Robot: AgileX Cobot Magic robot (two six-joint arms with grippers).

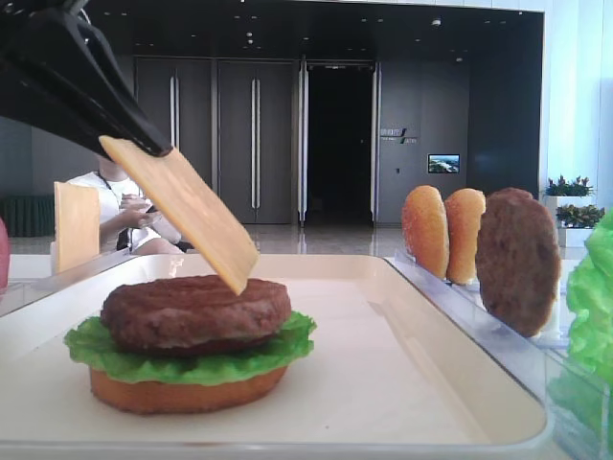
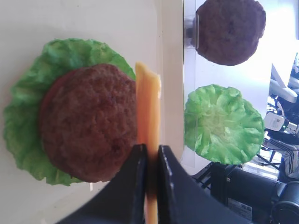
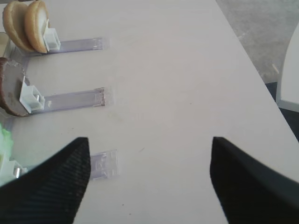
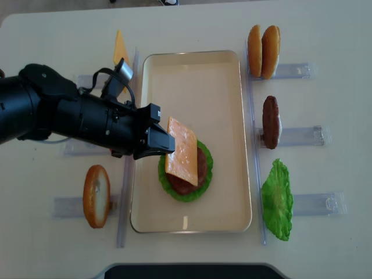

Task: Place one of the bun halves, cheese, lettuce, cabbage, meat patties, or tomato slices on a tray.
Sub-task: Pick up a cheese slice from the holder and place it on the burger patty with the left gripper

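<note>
The left tool (image 4: pixel 158 141) pinches a cheese slice (image 4: pixel 181 152), tilted, its low corner on the patty (image 1: pixel 195 311) stacked over lettuce (image 1: pixel 187 355) and a bun half (image 1: pixel 182 391) on the tray (image 4: pixel 192 78). Over bare tabletop (image 3: pixel 177 70), the right tool (image 3: pixel 149 179) hangs with fingers wide apart, holding nothing.

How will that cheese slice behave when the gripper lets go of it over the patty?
The cheese stays flat though pinched only at one edge by the left gripper, so it's probably stiff. Tilted, its corner about on the patty, it will likely tip flat, perhaps sliding.
</note>
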